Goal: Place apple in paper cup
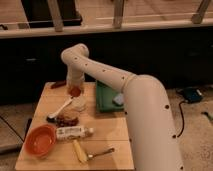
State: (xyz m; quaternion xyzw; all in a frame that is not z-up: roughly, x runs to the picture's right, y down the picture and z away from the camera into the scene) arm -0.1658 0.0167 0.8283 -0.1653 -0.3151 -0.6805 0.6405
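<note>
The apple (75, 92), small, round and red-orange, hangs at the tip of my gripper (75, 90) over the back left of the wooden table (110, 131). The gripper is shut on the apple, and its fingers show below the wrist, on either side of it. The paper cup (79, 104), short and pale, stands upright on the table just below and slightly in front of the apple. The apple is above the cup's rim, not inside it.
An orange bowl (40, 140) sits at the front left. A white bottle (74, 132) lies beside it, with a dark brown lumpy thing (65, 120) and a spoon (59, 110) behind. A green tray (106, 99) lies right of the cup. A yellow item (79, 151) and a fork (102, 151) lie near the front edge.
</note>
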